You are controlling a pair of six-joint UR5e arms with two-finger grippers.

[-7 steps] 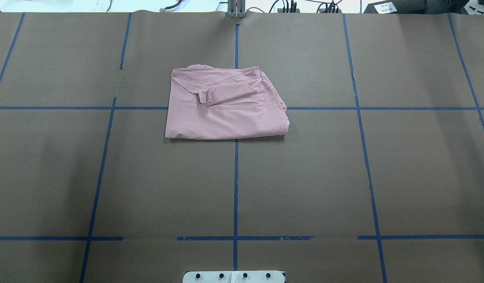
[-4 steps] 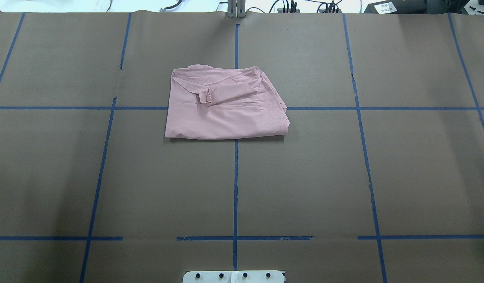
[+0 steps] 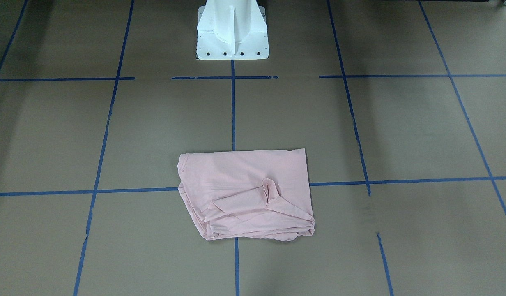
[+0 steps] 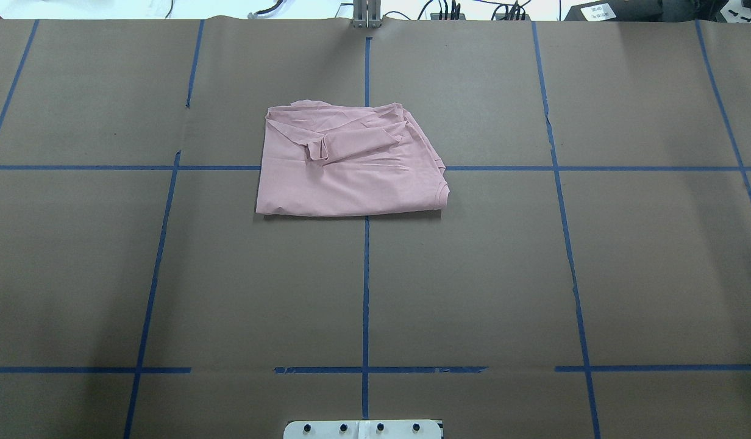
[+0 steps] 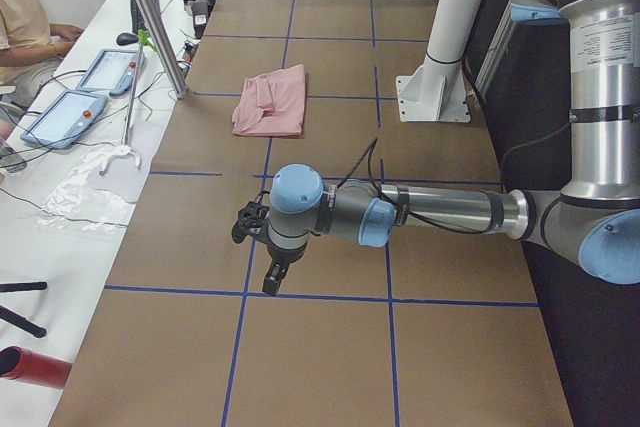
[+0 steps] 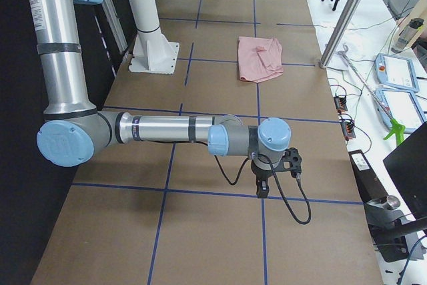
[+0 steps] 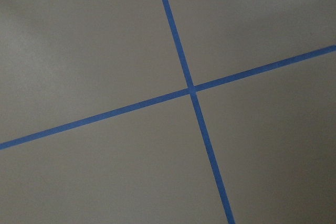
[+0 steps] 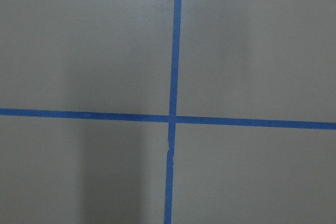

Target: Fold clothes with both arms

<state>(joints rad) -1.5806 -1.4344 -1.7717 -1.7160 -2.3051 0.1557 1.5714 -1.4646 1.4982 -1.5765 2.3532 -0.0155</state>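
Note:
The clothes are one pale pink T-shirt (image 4: 351, 177), folded into a rough rectangle, lying past the table's middle with a sleeve flap on top; it also shows in the front-facing view (image 3: 244, 181) and both side views (image 5: 270, 102) (image 6: 260, 58). No print shows. Both arms are stretched out well above the table's ends, far from the shirt. The left gripper (image 5: 272, 282) and the right gripper (image 6: 261, 190) point down at bare paper; I cannot tell whether either is open or shut. Both wrist views show only brown paper and blue tape crosses.
Brown paper with a blue tape grid (image 4: 366, 292) covers the table. The white pedestal base (image 3: 232, 37) stands at the robot's side. A metal post (image 5: 150, 17) rises at the far edge. A seated person (image 5: 25, 17) and tablets (image 5: 60, 117) are beyond it.

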